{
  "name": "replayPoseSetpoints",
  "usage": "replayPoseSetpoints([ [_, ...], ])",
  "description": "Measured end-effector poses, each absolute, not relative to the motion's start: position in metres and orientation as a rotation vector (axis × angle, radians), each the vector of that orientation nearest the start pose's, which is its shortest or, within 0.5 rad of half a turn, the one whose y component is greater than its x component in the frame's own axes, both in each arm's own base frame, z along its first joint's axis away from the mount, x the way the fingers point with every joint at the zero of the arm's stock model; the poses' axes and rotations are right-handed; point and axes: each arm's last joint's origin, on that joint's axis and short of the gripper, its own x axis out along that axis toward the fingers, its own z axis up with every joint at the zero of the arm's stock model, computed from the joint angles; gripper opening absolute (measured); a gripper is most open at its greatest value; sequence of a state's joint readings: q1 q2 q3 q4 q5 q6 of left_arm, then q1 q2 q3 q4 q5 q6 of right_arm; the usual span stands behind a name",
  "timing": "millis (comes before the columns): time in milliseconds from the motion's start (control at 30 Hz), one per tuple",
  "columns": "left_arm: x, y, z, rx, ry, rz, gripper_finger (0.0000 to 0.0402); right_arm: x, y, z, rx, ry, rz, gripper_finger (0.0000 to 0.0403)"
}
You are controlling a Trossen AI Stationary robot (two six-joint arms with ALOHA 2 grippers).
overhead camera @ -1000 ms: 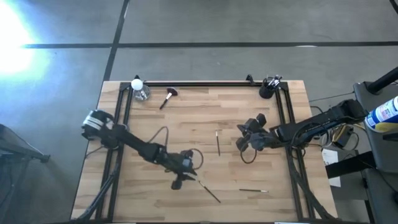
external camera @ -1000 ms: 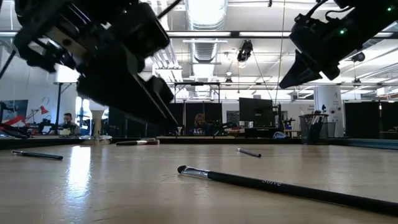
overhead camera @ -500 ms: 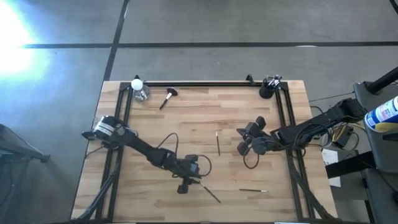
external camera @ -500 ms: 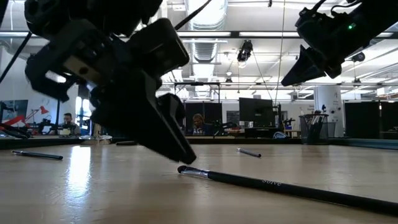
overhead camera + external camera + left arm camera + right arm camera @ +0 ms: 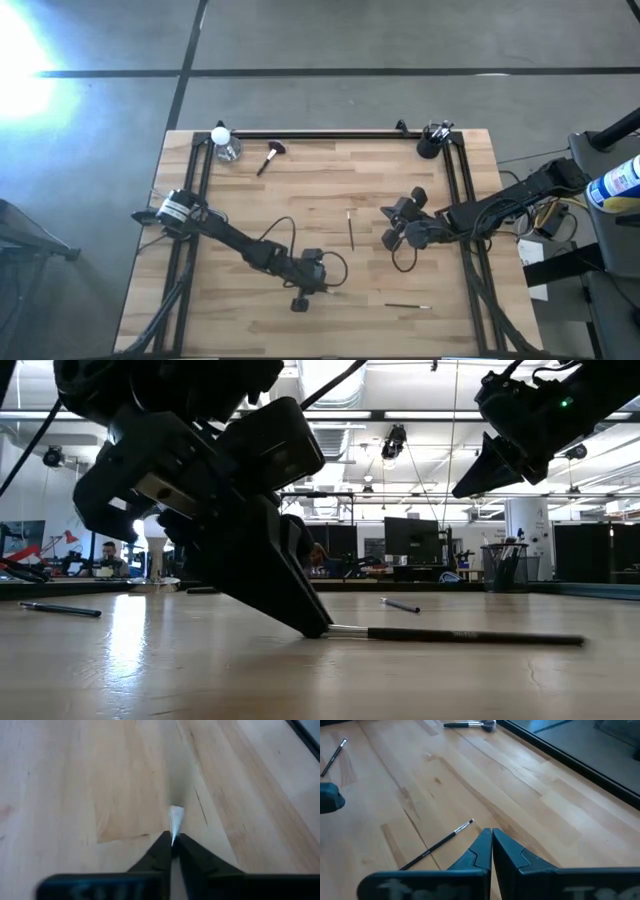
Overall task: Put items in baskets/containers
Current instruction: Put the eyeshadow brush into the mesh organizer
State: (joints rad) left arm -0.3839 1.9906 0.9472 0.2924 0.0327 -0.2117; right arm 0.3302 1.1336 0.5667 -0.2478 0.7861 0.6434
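Left claw pinches a thin brush at its tip on the desk; it probably needs lifting toward the black cup, right claw clenched empty nearer that cup

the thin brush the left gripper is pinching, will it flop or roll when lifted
The thin brush looks rigid: its handle lies straight on the table, so it likely won't sag. The left gripper pinches it near the pale tip, so the long free end may droop. Round and slim, it would probably roll if dropped.
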Motion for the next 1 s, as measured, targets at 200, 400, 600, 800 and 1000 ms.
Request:
replayPoseSetpoints([
  [200, 0.341, -0.140, 0.111, -0.072, 0.802, -0.292, 0.0003, 0.205, 0.052, 0.204, 0.175, 0.510, -0.599, 0.0008],
  [400, 0.336, -0.126, 0.138, -0.249, 0.814, -0.258, 0.0001, 0.216, 0.080, 0.222, 0.152, 0.490, -0.487, 0.0009],
  [600, 0.338, -0.112, 0.163, -0.499, 0.771, -0.205, 0.0001, 0.239, 0.127, 0.222, 0.087, 0.549, -0.350, 0.0033],
  [800, 0.341, -0.103, 0.168, -0.686, 0.797, -0.215, 0.0000, 0.282, 0.168, 0.215, 0.045, 0.659, -0.217, 0.0080],
  [1000, 0.344, -0.100, 0.171, -0.751, 0.781, -0.237, 0.0000, 0.319, 0.194, 0.209, -0.094, 0.834, -0.205, 0.0116],
])
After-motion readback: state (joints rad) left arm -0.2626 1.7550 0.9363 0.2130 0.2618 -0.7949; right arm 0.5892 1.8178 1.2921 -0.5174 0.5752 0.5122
